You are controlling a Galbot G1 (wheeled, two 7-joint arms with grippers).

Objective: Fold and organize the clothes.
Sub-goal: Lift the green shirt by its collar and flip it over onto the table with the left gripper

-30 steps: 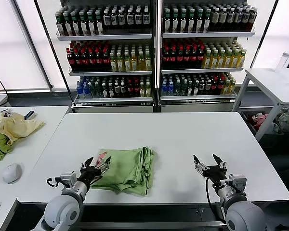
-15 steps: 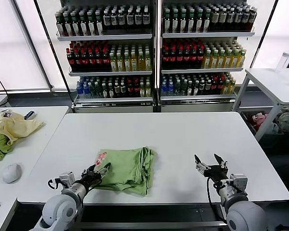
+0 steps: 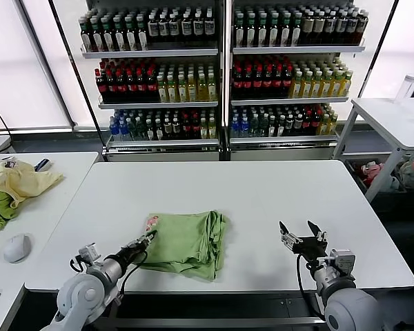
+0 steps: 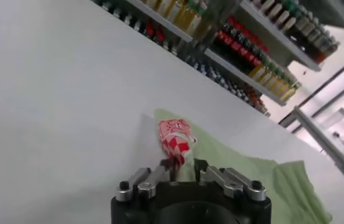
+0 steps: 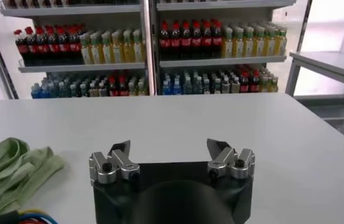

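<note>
One polo shirt (image 3: 186,243); two grippers

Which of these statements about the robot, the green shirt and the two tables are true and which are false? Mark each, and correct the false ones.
1. The green shirt lies folded on the white table. True.
2. The left gripper is at the shirt's printed corner. True.
3. The right gripper holds the shirt. False: it is open, holds nothing, and is apart from the shirt.
4. The yellow garment lies on the same table as the shirt. False: it is on the side table.
</note>
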